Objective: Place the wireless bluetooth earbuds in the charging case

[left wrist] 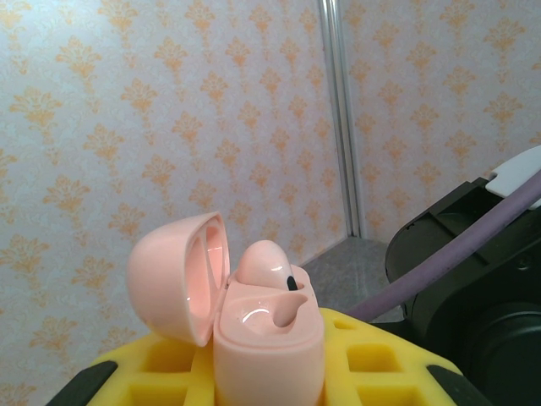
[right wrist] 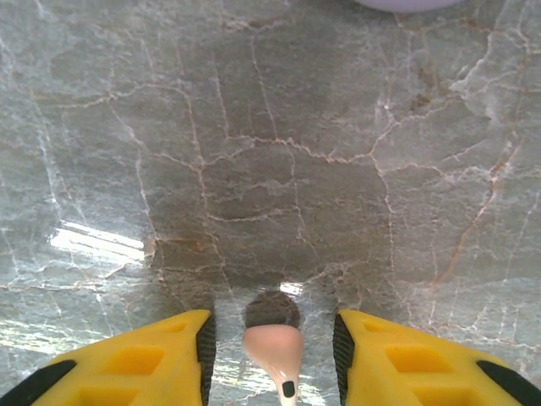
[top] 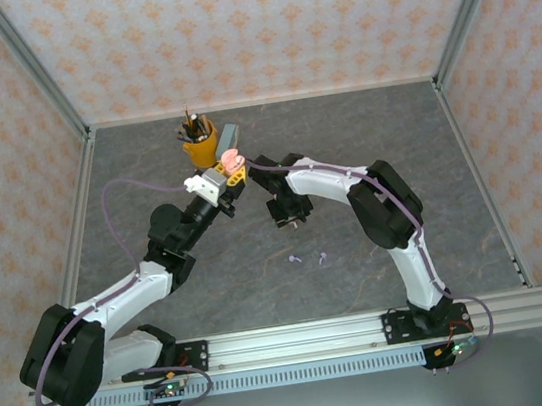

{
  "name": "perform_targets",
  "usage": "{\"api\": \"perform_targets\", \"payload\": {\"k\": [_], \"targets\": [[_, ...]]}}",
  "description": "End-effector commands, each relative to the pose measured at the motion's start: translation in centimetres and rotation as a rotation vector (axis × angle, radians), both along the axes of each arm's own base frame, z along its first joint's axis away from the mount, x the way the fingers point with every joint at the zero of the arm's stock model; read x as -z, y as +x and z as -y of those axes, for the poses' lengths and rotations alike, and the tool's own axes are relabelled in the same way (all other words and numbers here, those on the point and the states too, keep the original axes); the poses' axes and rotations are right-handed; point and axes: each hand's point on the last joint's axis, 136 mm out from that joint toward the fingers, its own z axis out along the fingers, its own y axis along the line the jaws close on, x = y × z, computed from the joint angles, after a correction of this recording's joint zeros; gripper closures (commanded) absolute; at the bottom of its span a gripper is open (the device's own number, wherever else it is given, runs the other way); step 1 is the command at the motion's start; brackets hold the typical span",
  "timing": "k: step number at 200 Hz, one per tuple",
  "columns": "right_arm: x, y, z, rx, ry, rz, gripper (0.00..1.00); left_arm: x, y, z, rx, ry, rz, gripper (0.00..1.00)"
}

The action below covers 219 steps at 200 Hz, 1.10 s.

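Observation:
My left gripper (top: 230, 173) is raised above the table's back middle, shut on the pink charging case (top: 234, 159). In the left wrist view the case (left wrist: 269, 338) stands between the yellow fingers (left wrist: 161, 364) with its lid (left wrist: 173, 275) swung open to the left. One pink earbud (left wrist: 264, 262) sits in the far slot, and the near slot (left wrist: 275, 315) is bare. My right gripper (right wrist: 272, 326) points down at the table, open. A second pink earbud (right wrist: 272, 351) lies between its fingers with a gap on each side. Two lilac earbuds (top: 294, 258) (top: 323, 256) lie on the table.
A yellow cup of pens (top: 200, 144) and a grey block (top: 229, 133) stand just behind the left gripper. The rim of a lilac rounded object (right wrist: 406, 2) shows at the top edge of the right wrist view. Patterned walls enclose the marbled table (top: 427, 161).

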Motion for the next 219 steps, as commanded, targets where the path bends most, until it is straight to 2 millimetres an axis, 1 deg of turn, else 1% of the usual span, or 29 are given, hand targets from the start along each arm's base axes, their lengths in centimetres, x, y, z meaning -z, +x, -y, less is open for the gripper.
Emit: {"api": "perform_targets", "payload": {"k": [1,27,75,132,178,219], "targets": [[-1.8,0.2,0.0,0.109,0.011,0.035,0.56,-1.4,-0.2,-0.7,-0.015,-0.037,0.045,1.00],[-1.7,0.2,0.1,0.160,0.015,0.036,0.56,-1.3,-0.1,-0.7,-0.016,-0.034,0.043,1.00],[-1.0,-0.1,0.1,0.131,0.007,0.018,0.58,-1.3,-0.2,-0.7,-0.016,-0.036,0.044,1.00],[-0.4,-0.4,0.5,0.110,-0.011,0.002,0.65,-1.2,-0.1,-0.6,-0.013,-0.035,0.040,1.00],[-0.5,-0.9,0.7,0.097,-0.008,-0.007,0.65,-1.2,0.0,-0.6,-0.013,-0.034,0.038,1.00],[-0.5,-1.2,0.9,0.090,-0.009,-0.013,0.71,-1.3,0.1,-0.6,-0.015,-0.035,0.038,1.00]]}}
